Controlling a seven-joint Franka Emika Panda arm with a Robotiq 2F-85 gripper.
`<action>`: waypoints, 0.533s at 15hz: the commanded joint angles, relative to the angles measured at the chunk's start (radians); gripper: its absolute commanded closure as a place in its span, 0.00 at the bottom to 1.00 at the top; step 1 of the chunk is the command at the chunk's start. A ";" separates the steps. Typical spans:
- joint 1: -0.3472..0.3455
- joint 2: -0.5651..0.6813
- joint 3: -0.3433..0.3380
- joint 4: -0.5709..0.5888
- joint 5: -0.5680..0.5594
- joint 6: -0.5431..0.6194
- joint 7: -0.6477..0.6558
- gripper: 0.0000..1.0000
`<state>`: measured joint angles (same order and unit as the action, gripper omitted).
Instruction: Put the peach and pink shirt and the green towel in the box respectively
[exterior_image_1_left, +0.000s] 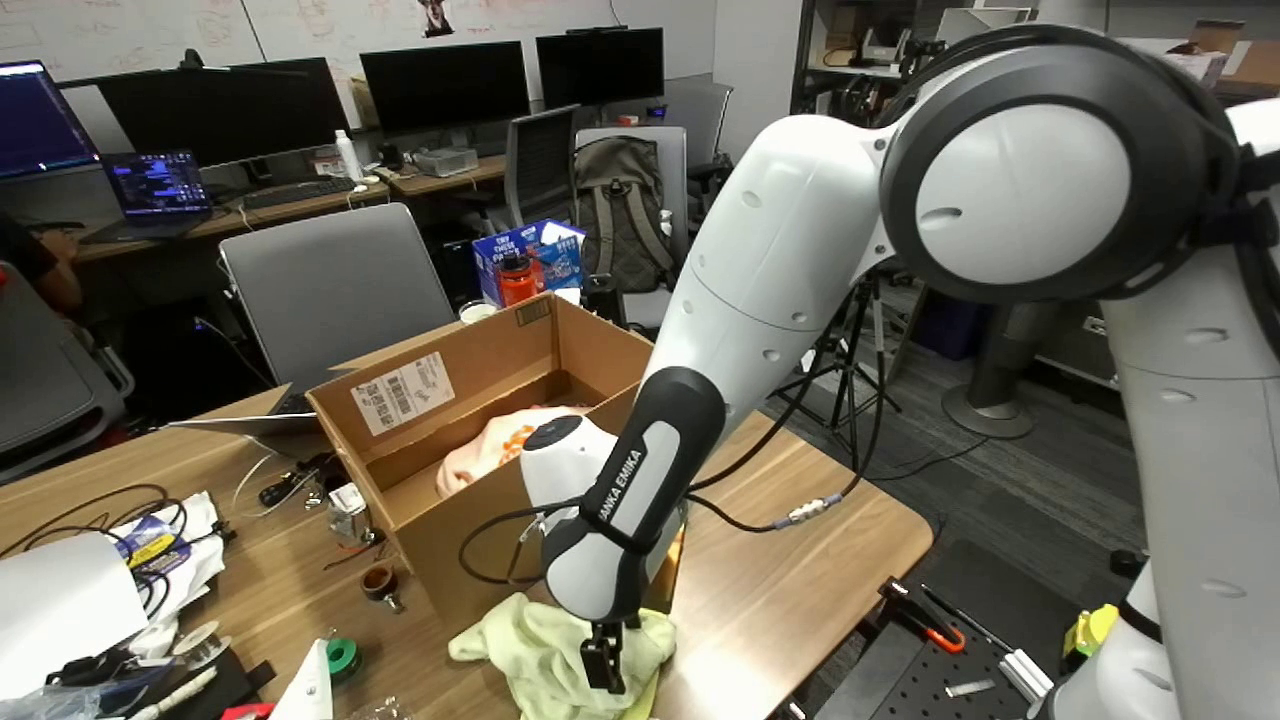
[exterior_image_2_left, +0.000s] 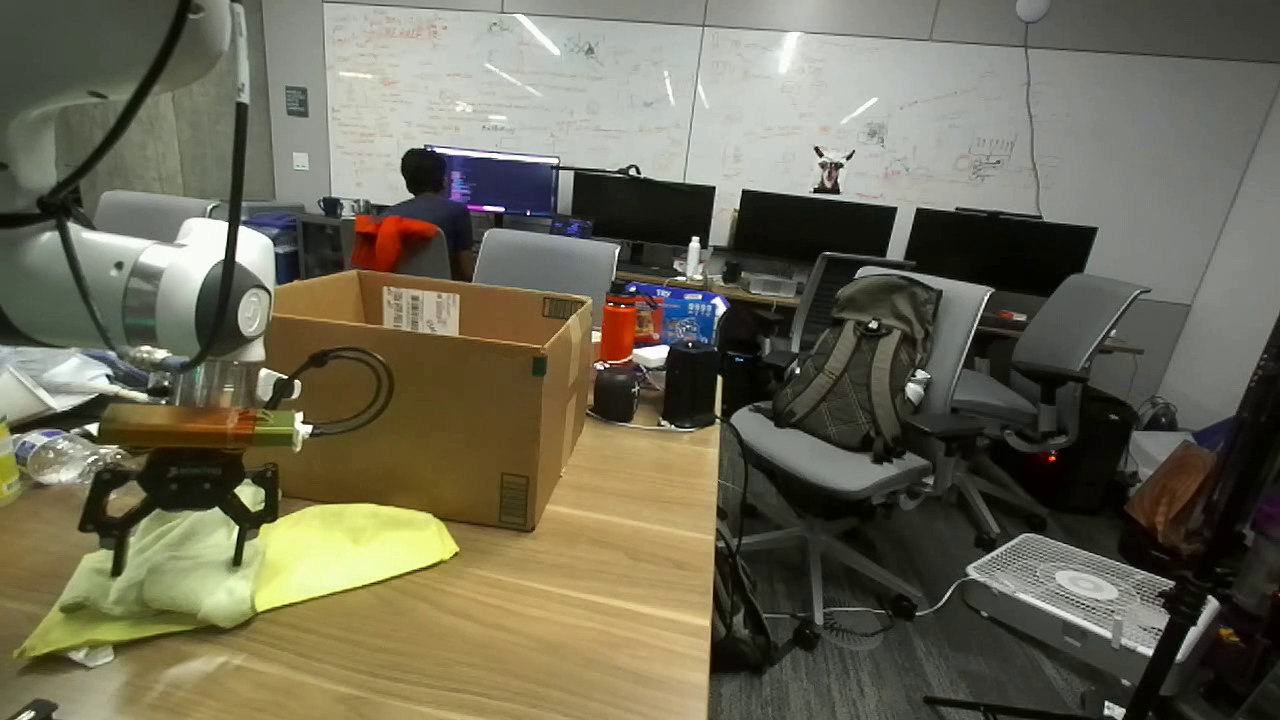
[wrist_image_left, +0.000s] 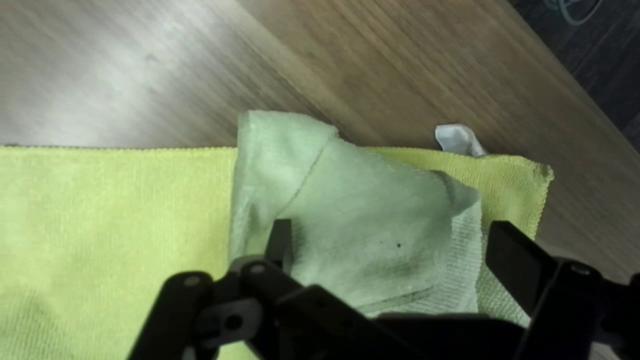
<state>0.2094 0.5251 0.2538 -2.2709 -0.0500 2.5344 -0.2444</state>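
Observation:
The cardboard box stands on the table and also shows in an exterior view. The peach shirt with orange-pink print lies crumpled inside it. The pale green towel lies bunched beside the box; it also shows in the wrist view. A yellow-green cloth lies flat under it; I cannot tell whether it is part of the same towel. My gripper is open and points down over the towel. In the wrist view its fingers stand wide apart with towel between them, not pinched.
Cables, papers and small tools lie on the table beside the box. A green tape roll lies nearby. An orange bottle and a black speaker stand behind the box. The table edge runs close to the towel.

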 joint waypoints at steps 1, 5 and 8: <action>-0.004 0.017 -0.007 0.008 -0.012 0.026 0.006 0.00; -0.003 0.036 -0.025 0.010 -0.024 0.028 0.012 0.00; -0.006 0.040 -0.030 0.011 -0.023 0.028 0.012 0.00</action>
<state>0.2085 0.5550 0.2264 -2.2708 -0.0566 2.5454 -0.2444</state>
